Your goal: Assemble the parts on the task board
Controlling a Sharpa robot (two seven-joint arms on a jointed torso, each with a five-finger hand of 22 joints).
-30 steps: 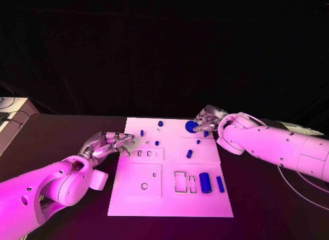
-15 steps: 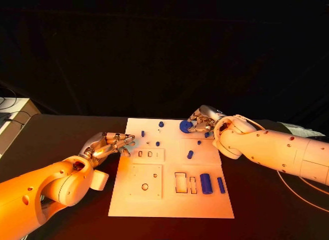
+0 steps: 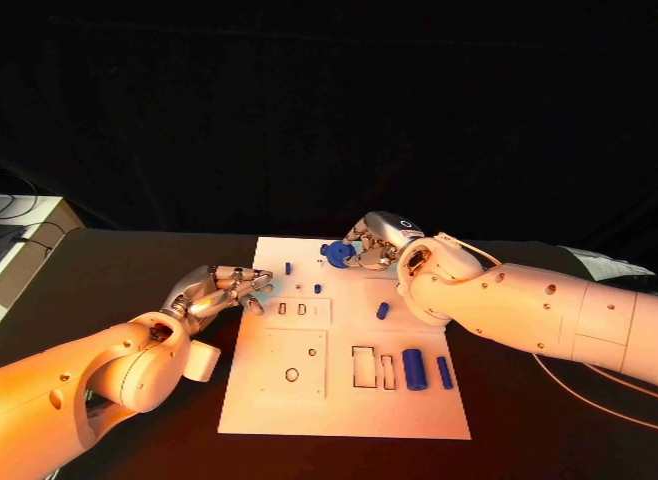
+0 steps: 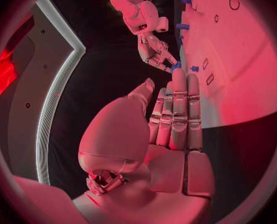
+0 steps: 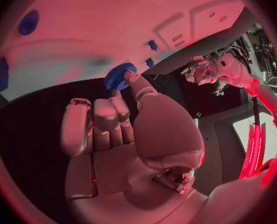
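At the board's far edge: a blue gear (image 3: 336, 251) is pinched by the right hand (image 3: 370, 243) above the task board (image 3: 344, 400).
Left hand (image 3: 214, 290): empty, fingers loosely extended, at the board's left edge.
Risk: the gear could be dropped if the light pinch slips.

- Black table (image 3: 156, 262) spanning the foreground, dull and dark.
- Deep black backdrop (image 3: 329, 110) behind, featureless.
- Pale cabinet or desk (image 3: 26, 235) at far left edge, with dark equipment and cables on top.

Two smooth white arms dotted with dark screws end in a silver left hand (image 3: 214, 290) and right hand (image 3: 370, 243).
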